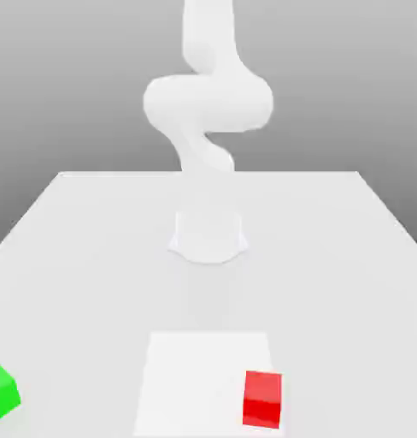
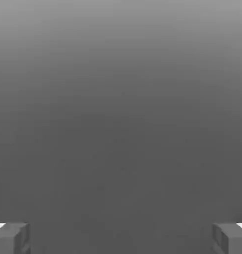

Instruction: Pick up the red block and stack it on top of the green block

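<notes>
Fingers (image 2: 11, 239) stood wide apart in the hand view, one grey tip at each edge of the picture and nothing but plain grey ground between them, so the gripper (image 2: 121, 239) was fully spread and carried nothing. No block sat between those tips or near them.

Out on the white table (image 1: 75, 257), the exterior view had the white arm (image 1: 208, 103) rising from its round base (image 1: 208, 237) at the middle of the surface, curling up and out of the top of the picture. The red block (image 1: 262, 399) lay flat on the table in the foreground, on a paler square patch (image 1: 195, 376), a little toward the exterior view's right of the base. The green block (image 1: 2, 393) sat far over at the exterior view's left edge, partly cut off by it, also resting on the table. Red and green were well apart, with bare table between them, and neither one touched the arm. How either block lay relative to the spread fingertips could not be told from these pictures.
</notes>
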Robot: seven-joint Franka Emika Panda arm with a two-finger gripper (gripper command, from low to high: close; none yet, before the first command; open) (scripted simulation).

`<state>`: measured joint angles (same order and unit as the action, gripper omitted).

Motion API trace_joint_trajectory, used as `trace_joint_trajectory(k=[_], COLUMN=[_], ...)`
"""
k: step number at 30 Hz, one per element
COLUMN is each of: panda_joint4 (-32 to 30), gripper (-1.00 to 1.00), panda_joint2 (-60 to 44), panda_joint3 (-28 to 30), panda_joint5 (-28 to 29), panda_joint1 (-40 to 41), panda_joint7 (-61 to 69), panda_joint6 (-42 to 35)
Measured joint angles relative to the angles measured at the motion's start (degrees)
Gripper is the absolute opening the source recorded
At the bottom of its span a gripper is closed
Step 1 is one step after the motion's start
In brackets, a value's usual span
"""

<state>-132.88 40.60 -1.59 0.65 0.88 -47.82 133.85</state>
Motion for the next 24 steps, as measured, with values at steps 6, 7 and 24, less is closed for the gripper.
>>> trace_joint_trajectory(k=[6,7,24], panda_joint4=[-2.66,-3.10,-10.43], gripper=[0.00,0.00,0.00], panda_joint2=[-12.83,-14.92,-49.92], panda_joint3=[-3.57,-4.08,-8.20], panda_joint5=[1.90,2.24,4.21], panda_joint1=[1.74,1.96,0.84], panda_joint7=[-5.07,-5.92,-17.51], panda_joint6=[5.03,5.85,19.97])
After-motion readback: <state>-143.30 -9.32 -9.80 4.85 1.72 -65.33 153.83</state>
